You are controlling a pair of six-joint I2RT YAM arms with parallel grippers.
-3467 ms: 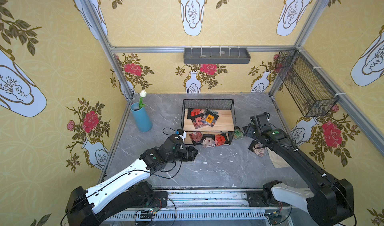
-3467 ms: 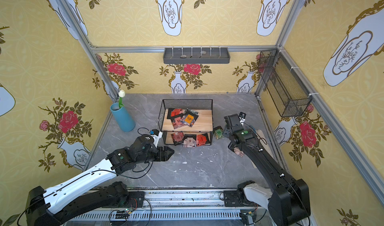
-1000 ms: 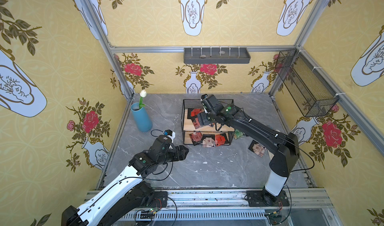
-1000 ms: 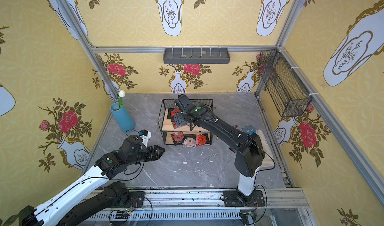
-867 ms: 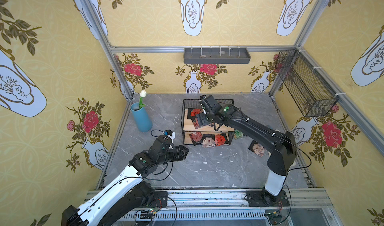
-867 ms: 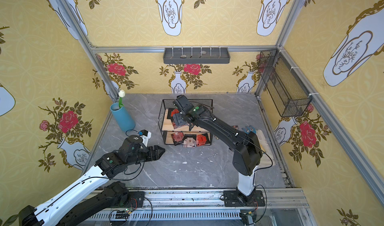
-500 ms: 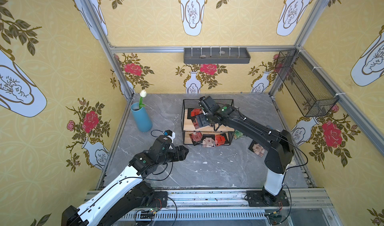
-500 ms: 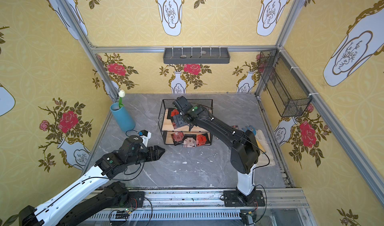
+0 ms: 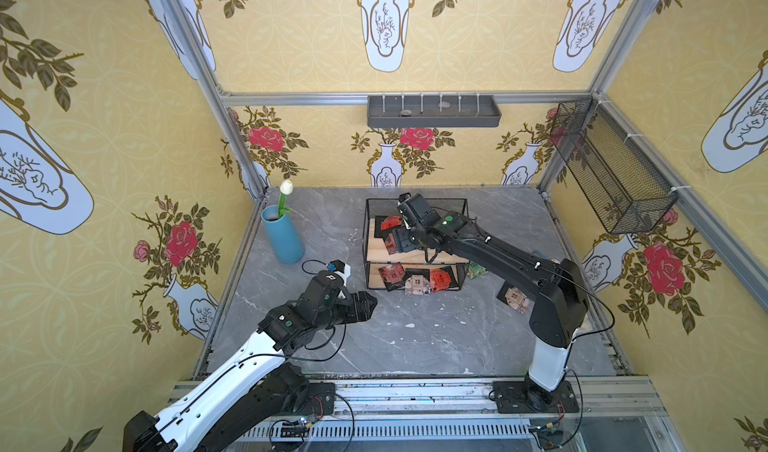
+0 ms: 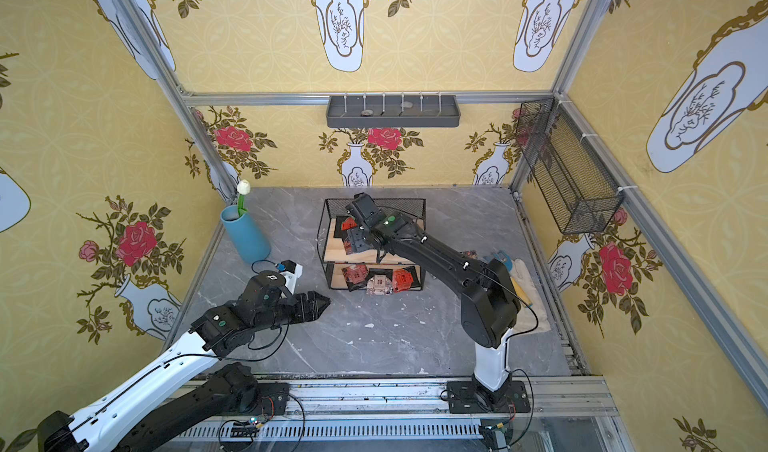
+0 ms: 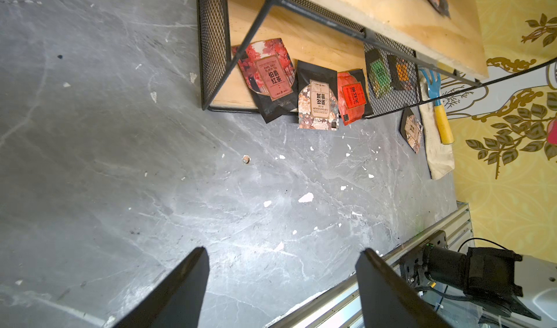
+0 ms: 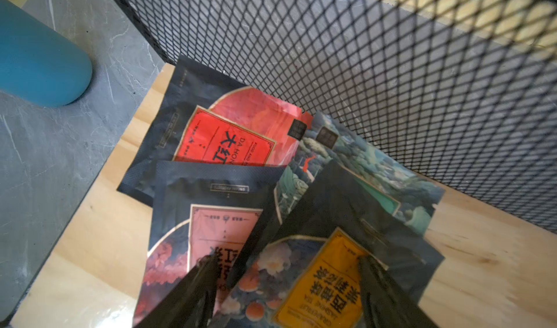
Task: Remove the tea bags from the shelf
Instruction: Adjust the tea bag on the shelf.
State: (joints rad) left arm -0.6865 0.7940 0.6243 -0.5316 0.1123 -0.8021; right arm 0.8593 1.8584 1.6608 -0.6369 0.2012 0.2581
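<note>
The right claw (image 12: pixel 286 258) is down on the top board of the shelf (image 9: pixel 399 258), its jaws parted and not yet clenched. One jaw stands to each side of the orange-labelled tea bag (image 12: pixel 325 281), which tops a fanned pile near the board's back left corner. The risk lies in that pile. The orange-labelled tea bag overlaps a pink tea bag (image 12: pixel 217 230) and a teal tea bag (image 12: pixel 376 184), and a red tea bag (image 12: pixel 229 142) lies behind them by the mesh back (image 12: pixel 391 70). One jaw sits over the pink packet rather than bare wood, so closing from here could pinch two at once. It could also buckle the thin packet so that it slips free on the lift. A dragged neighbour might slide off the board's left edge or wedge against the mesh, which is close enough to snag the claw on a careless lift. The left claw (image 11: pixel 283 251) hangs released and empty over the desk (image 9: pixel 415 346) in front of the shelf, well clear. Three lower tea bags (image 11: pixel 316 103) overhang the lower board's front edge, where a knock to the shelf could scatter them. A beige tea bag (image 9: pixel 515 298) lies on the desk near its right edge.
</note>
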